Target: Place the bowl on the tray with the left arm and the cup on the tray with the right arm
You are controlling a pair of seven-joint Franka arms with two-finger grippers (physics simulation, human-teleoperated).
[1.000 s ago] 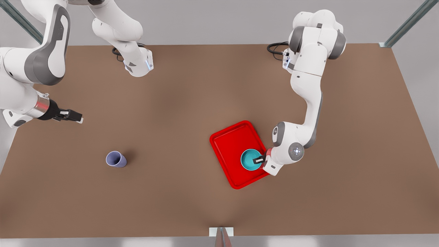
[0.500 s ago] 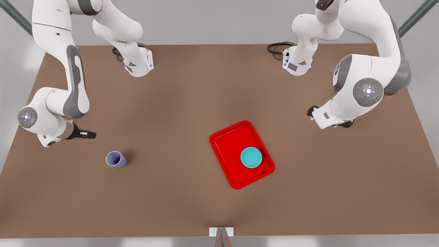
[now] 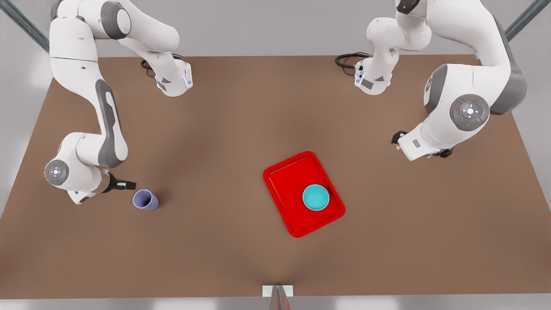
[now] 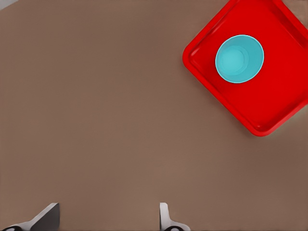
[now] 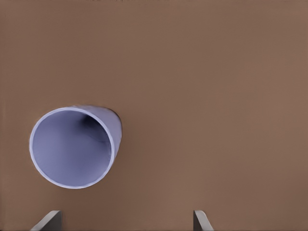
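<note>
With the bowl (image 3: 315,197) on the tray (image 3: 284,196), lower the open, empty right pincer (image 3: 128,185) astride the adjacent cup's rim; the left pincer (image 4: 108,219) waits open, empty.

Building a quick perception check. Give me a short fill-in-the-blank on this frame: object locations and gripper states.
1. The bowl rests on the red ____.
2. The cup stands on the brown ____, off the tray.
3. The right gripper is beside the cup, its fingers ____.
4. The left gripper, fingers open, holds ____.

Missing words: tray; table; open; nothing
</note>
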